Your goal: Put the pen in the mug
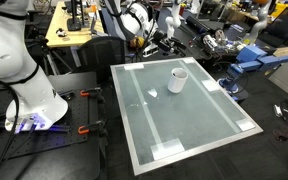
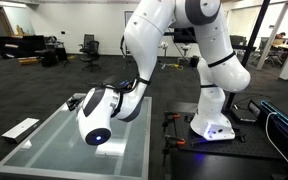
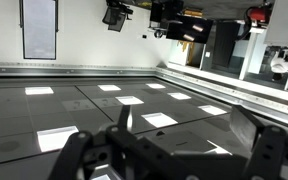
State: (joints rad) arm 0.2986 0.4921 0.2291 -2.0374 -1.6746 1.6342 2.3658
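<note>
The small white mug point(image 1: 177, 79) stands upright on the glass table point(image 1: 199, 125), towards its far side. A small slim object point(image 1: 152, 94), possibly the pen, lies on the glass just left of the mug; it is too small to be sure. In the wrist view my gripper point(image 3: 184, 112) is open, with nothing between the two dark fingers. That view looks across the room upside down and shows neither mug nor pen. In an exterior view the white arm's wrist point(image 2: 97, 120) hangs over the table and the fingers show past it.
White tape patches point(image 1: 172, 148) mark the table's corners and edges. The robot's white base point(image 1: 34, 105) stands left of the table on a dark frame. Cluttered benches and a blue robot arm point(image 1: 249, 55) stand behind the table.
</note>
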